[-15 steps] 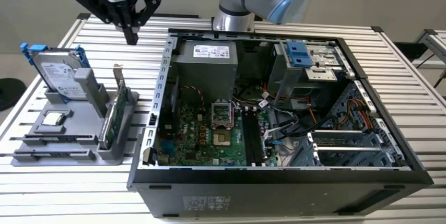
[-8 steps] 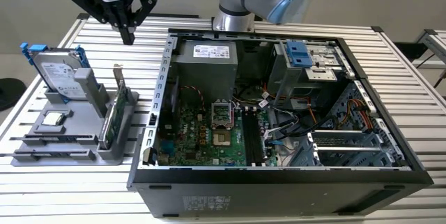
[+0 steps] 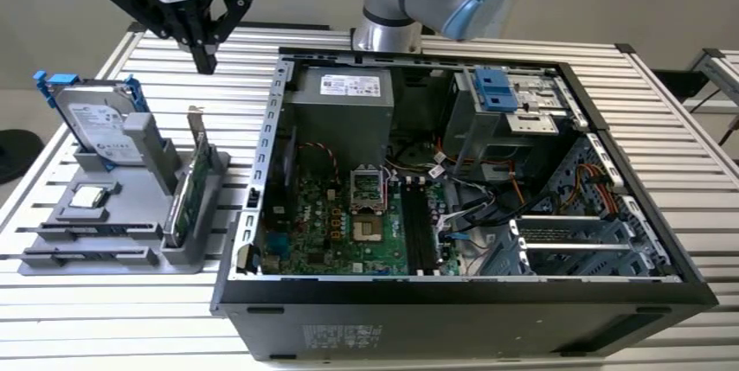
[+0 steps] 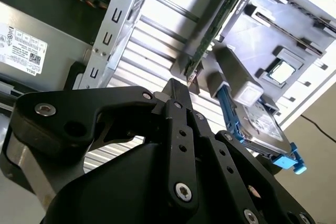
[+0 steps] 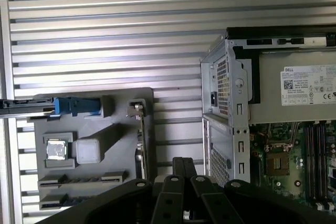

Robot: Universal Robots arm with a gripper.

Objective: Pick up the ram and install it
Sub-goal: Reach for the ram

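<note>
Black tool (image 3: 206,61), tips together, empty; I risk clipping tall green bracketed card (image 3: 196,182) reaching slim dark-green ram stick (image 3: 90,229).

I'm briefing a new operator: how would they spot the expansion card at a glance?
Find the grey holder on the exterior view's left of the open computer case. The expansion card stands on edge along the holder's side nearest the case. It is a thin green board with a metal bracket, unlike the silver hard drive with blue rails beside it.
</note>
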